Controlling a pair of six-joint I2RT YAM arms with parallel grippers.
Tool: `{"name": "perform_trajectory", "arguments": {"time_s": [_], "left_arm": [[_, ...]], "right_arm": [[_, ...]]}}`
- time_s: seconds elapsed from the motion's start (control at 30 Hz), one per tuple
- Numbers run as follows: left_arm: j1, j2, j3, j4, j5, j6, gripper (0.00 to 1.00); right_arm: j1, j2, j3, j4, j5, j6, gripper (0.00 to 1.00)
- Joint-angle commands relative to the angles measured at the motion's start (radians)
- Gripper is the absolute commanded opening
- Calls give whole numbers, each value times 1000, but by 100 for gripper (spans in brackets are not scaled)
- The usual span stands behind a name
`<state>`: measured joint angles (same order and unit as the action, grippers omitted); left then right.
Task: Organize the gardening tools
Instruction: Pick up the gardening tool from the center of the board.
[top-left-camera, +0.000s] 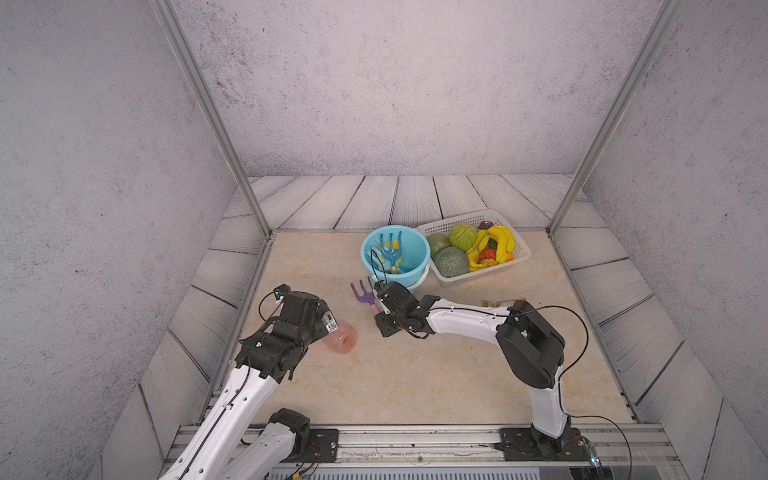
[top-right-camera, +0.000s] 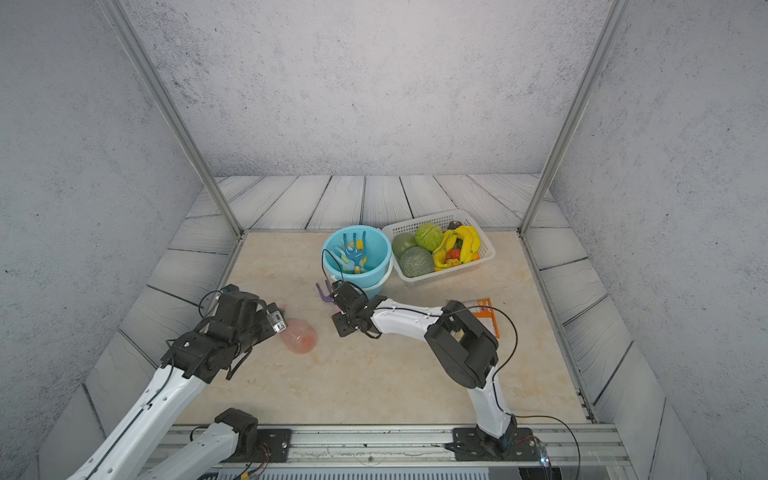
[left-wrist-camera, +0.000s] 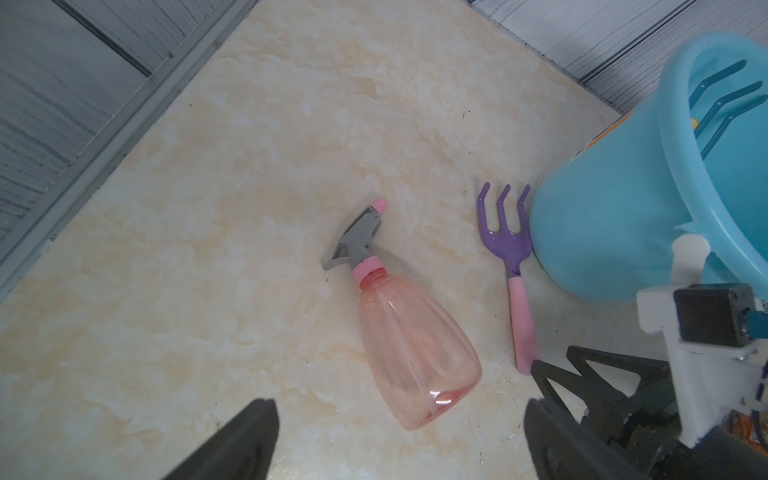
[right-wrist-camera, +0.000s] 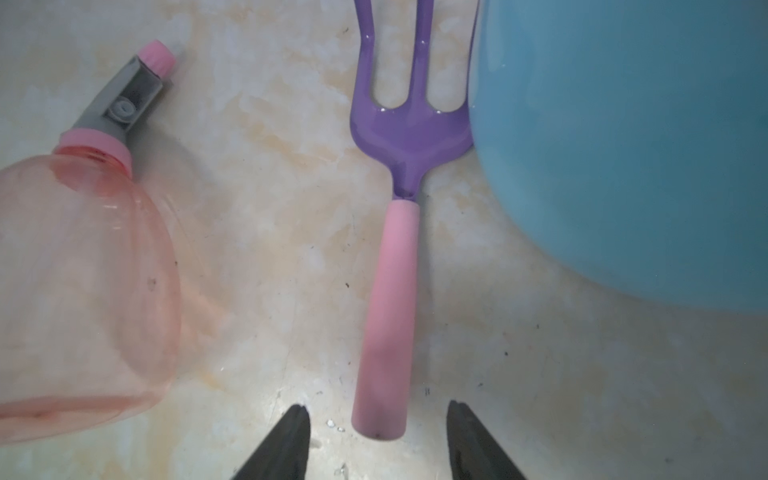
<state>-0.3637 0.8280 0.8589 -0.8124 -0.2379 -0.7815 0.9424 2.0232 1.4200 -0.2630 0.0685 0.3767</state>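
Purple rake (right-wrist-camera: 395, 232) lay flat, head just beside the blue bucket (right-wrist-camera: 623, 145); right gripper (right-wrist-camera: 376, 409) straddled the handle's very end, jaws apart, nothing held. Pinched that far back, it could pivot and snag the bucket. Left gripper (left-wrist-camera: 399, 405) gaped wide over the spray bottle (left-wrist-camera: 415, 353).

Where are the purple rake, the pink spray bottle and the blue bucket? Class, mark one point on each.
purple rake (right-wrist-camera: 409, 129), right wrist view, on the purple head below the prongs.
pink spray bottle (left-wrist-camera: 415, 349), left wrist view, on its clear body.
blue bucket (top-left-camera: 417, 249), in a top view, on its bare inner wall.
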Motion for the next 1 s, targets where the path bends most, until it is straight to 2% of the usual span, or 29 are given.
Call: {"name": "perform_trajectory", "arguments": {"time_s": [0.0, 0.23, 0.57, 0.73, 0.97], "left_arm": [[14, -6, -5, -3, 7, 18, 99], [23, -5, -3, -2, 17, 19, 99], [28, -7, 0, 4, 29, 13, 99], [29, -14, -1, 3, 32, 11, 99], [29, -11, -6, 21, 46, 8, 99]], "right_arm": [[6, 70, 43, 6, 33, -15, 55], [12, 114, 66, -2, 54, -22, 50], [24, 112, 37, -18, 69, -46, 33], [36, 58, -25, -24, 74, -60, 31], [54, -87, -198, -35, 84, -49, 31]]}}
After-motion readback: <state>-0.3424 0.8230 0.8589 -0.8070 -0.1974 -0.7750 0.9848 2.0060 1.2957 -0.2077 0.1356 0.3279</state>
